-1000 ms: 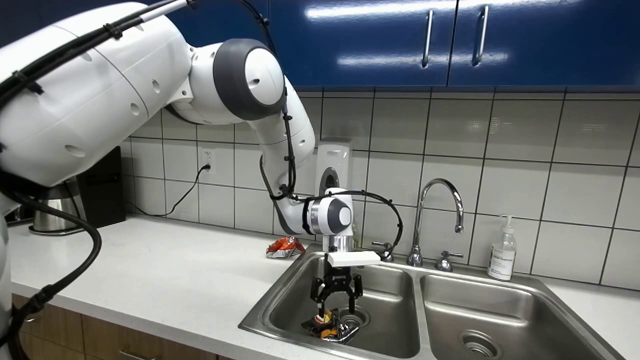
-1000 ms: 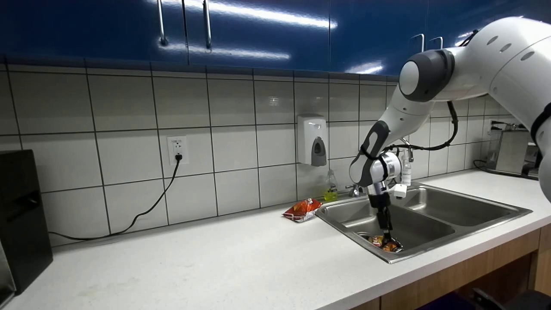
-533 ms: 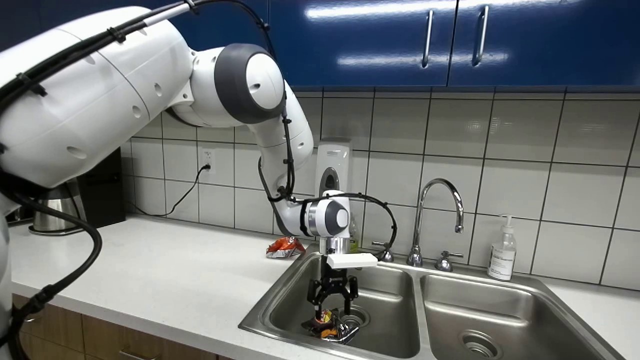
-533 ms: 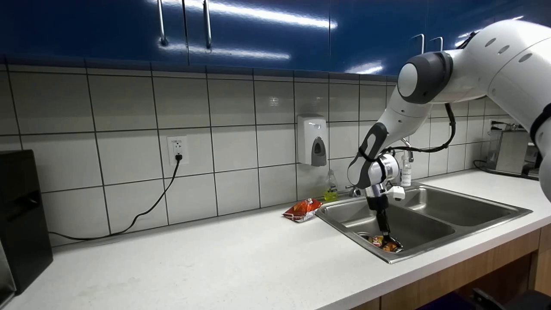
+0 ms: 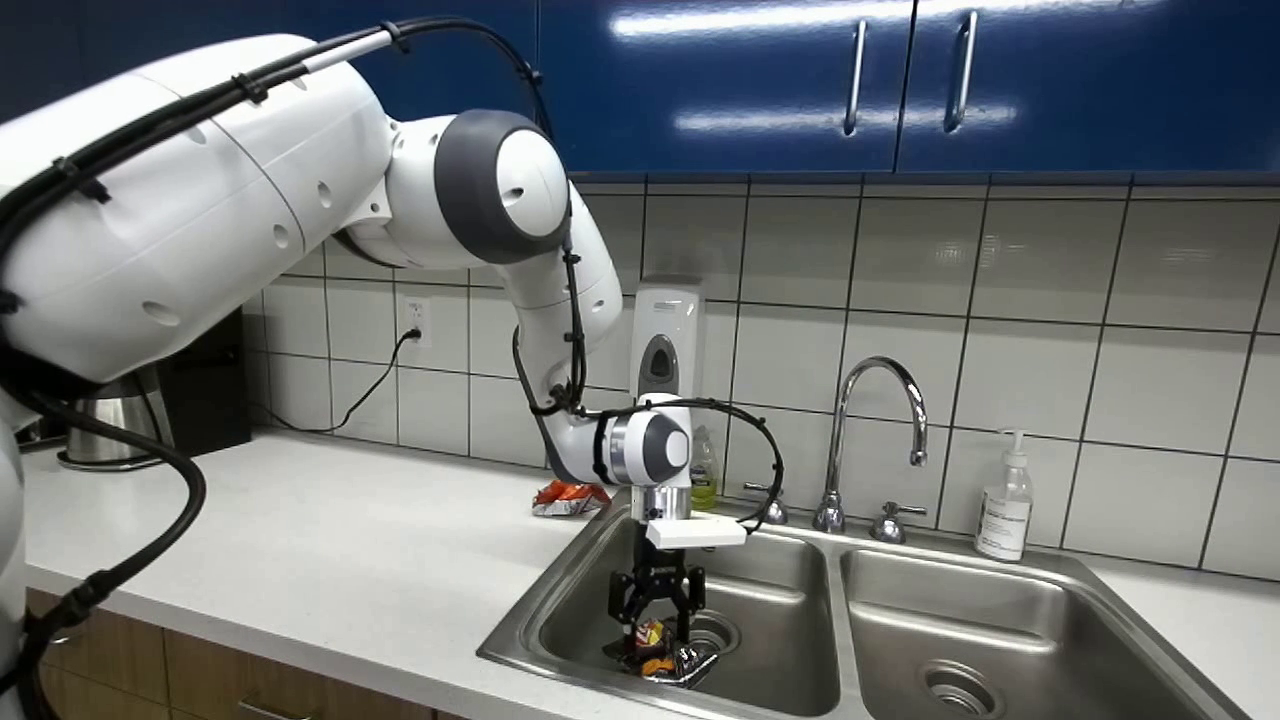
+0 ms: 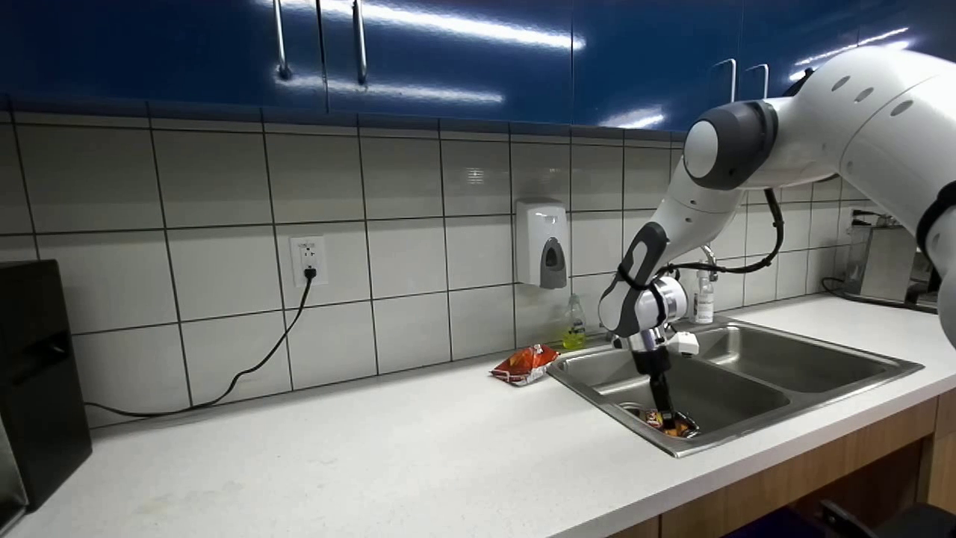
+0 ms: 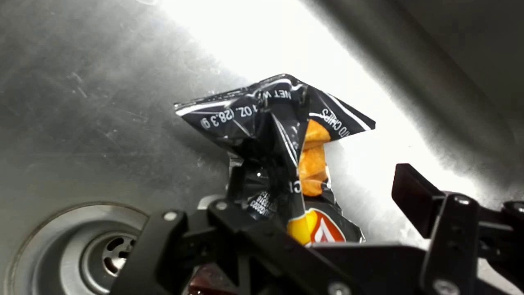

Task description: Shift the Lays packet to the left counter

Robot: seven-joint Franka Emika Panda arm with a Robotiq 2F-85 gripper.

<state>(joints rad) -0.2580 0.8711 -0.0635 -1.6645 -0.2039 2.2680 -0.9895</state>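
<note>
The Lays packet is a crumpled black bag with orange chips and a yellow-and-red logo. It lies in a sink basin beside the drain in both exterior views and fills the middle of the wrist view. My gripper points down into the basin at the packet; it also shows in an exterior view. In the wrist view the gripper is open, one finger over the packet's left edge and the other apart from its right side. The gripper hides the packet's lower part. The white counter lies left of the sink.
A red-orange bag lies on the counter by the sink's back corner. The sink rim, basin divider and chrome faucet surround the arm. A wall soap dispenser and a soap bottle stand behind.
My gripper has moved down and slightly left in both exterior views, lower over the packet. Its fingers look closer together than before. The packet has not visibly moved.
</note>
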